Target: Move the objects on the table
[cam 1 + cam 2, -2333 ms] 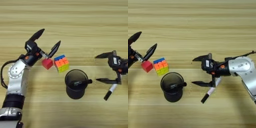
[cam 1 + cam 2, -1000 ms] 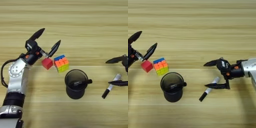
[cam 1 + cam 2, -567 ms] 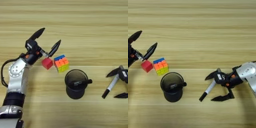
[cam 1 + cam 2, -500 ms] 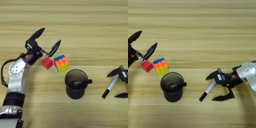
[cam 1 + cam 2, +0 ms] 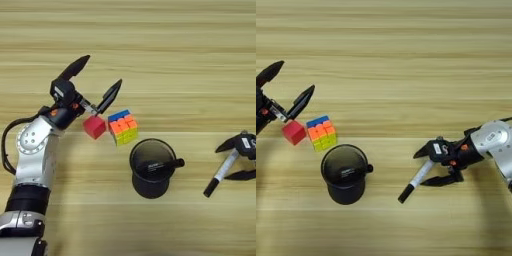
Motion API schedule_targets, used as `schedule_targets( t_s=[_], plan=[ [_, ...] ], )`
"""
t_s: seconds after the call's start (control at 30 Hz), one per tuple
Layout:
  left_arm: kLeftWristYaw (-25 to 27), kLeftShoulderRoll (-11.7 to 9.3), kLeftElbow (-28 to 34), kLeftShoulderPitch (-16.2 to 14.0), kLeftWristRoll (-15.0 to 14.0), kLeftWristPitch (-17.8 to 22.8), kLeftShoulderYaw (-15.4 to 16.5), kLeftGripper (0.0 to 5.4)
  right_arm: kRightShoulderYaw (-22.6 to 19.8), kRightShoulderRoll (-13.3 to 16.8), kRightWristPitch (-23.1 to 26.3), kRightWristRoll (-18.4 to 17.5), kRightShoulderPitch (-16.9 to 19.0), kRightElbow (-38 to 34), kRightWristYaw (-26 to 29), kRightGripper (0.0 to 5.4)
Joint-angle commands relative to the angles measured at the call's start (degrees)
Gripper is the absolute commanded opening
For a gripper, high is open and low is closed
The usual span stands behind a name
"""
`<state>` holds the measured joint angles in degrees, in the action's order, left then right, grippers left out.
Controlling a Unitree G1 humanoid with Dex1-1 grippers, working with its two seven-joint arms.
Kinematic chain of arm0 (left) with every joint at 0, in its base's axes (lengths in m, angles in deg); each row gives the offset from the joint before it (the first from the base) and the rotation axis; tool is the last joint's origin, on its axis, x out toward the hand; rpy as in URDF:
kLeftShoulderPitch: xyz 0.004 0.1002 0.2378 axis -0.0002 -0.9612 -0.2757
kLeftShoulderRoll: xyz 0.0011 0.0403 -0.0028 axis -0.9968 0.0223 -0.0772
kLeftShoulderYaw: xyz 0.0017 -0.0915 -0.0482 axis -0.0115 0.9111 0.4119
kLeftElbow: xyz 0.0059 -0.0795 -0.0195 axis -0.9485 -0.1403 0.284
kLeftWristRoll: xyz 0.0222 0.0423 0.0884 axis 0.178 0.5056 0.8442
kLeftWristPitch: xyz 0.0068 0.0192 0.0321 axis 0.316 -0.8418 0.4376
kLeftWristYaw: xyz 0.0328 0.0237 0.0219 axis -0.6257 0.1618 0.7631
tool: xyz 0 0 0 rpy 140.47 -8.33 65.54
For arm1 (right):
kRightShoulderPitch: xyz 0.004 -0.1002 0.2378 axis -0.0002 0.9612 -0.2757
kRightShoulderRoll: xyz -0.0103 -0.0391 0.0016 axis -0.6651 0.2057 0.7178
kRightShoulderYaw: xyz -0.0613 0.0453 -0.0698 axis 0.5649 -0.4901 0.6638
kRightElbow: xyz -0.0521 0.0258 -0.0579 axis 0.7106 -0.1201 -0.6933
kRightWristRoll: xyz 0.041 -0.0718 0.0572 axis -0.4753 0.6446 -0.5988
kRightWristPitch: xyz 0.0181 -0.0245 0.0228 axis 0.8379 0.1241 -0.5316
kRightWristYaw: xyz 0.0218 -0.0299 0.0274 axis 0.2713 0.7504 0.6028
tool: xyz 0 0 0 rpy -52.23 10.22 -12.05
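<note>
On the worktop [image 5: 190,60]: right claw [image 5: 429,166] straddled the pen [image 5: 418,177], fingers apart, seemingly to lift it.
Left claw [image 5: 95,80]: spread, hovering just behind the red cube [image 5: 94,126].
Puzzle cube [image 5: 123,127]: just right of the red one.

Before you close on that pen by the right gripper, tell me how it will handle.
The pen looks slim and round, so it may roll if nudged sideways. It probably stays stiff and light. Lying between the open fingers of the right gripper, it could slip lengthwise under a weak pinch.
</note>
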<state>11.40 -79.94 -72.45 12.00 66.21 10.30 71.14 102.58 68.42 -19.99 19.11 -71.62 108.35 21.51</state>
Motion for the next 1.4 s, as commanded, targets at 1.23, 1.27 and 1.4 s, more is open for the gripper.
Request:
schedule_targets(
  t_s=[1.23, 1.27, 1.4],
  plan=[
    [0.4, -0.3, 0.1, 0.4, 0.4, 0.2, -0.2, 5.4, 0.8, -1.3, 0.0, 0.6, 0.6, 0.5, -1.4, 0.75],
    [0.4, -0.3, 0.1, 0.4, 0.4, 0.2, -0.2, 5.4, 0.4, -1.4, 0.2, 0.0, 0.4, 0.2, -1.4, 0.75],
    [0.3, -0.3, 0.0, 0.4, 0.5, 0.2, -0.2, 5.4, -2.1, -1.1, 1.8, -3.5, -0.4, -3.4, -0.7, 0.75]
  ],
)
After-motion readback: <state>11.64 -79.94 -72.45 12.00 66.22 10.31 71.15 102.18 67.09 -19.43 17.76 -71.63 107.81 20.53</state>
